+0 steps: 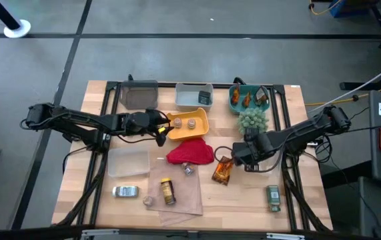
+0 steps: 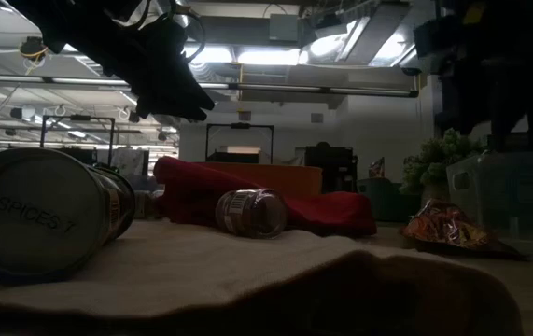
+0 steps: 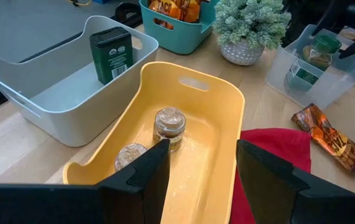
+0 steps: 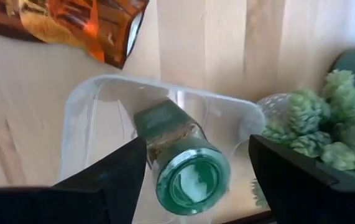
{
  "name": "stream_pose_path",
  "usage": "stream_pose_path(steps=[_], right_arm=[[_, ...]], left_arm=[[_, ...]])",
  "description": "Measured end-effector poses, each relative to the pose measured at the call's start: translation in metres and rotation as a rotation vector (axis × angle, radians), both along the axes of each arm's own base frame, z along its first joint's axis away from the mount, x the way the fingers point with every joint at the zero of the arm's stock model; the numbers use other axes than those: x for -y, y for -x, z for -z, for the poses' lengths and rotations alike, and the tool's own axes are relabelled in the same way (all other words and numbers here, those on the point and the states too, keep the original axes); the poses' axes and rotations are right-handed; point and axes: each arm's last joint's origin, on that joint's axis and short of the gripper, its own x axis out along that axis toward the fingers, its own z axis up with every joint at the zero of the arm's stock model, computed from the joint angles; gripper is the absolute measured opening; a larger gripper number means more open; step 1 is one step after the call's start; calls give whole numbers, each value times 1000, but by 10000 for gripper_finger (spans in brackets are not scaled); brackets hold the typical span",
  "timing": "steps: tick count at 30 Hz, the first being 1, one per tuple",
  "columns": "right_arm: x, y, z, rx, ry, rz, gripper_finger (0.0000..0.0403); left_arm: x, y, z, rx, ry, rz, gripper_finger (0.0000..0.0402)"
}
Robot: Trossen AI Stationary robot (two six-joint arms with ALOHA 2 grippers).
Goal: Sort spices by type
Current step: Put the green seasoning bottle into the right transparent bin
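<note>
The right end effector (image 4: 193, 177) hangs spread over a clear bin (image 4: 158, 112), straddling a green-lidded jar (image 4: 186, 168) that leans inside it, seemingly unpinched; the left end effector (image 3: 199, 180) is spread and empty over the yellow tub (image 3: 227, 124), where 2 tan-topped pots (image 3: 168, 124) sit; a foil sachet (image 1: 223, 171), a yellow-capped bottle (image 1: 168, 191) and a silver-capped jar (image 2: 250, 211) lie unsorted on the tabletop (image 1: 243, 200); the risk: lifting off crooked, a finger could catch the jar's lid and tip the light bin.
</note>
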Motion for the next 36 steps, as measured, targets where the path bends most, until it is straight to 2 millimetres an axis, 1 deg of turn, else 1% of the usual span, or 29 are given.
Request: stream_pose_path(steps=[4,8,10,13,15,17,21,24,27,31,33,36], right_arm=[[0,1,-14,-12,7,30,280],[1,7,-29,-56,-25,136,280],[-1,8,-34,-78,-77,194,280],[-10,12,-38,-127,-205,259,280],[-20,15,-38,-163,-283,301,280],[-31,20,-38,-195,-325,361,280],[-56,34,-39,-204,-318,502,280],[-77,44,-38,-125,-298,618,280],[-99,54,-38,24,-309,739,280],[-129,70,-35,181,-355,829,280],[-143,79,-30,202,-363,851,280],[-161,92,-20,179,-346,887,280]], left_arm=[[0,0,0,1,2,-1,172],[0,0,0,1,2,0,172],[0,0,0,1,2,0,172],[0,0,0,1,2,0,172],[0,0,0,1,1,-1,172],[0,0,0,0,0,1,172],[0,0,0,-2,-3,6,172],[0,0,0,-2,-4,6,172],[0,0,0,-2,-5,6,172],[0,0,0,-3,-7,8,172],[0,0,0,-3,-8,8,172],[0,0,0,-1,-6,7,172]])
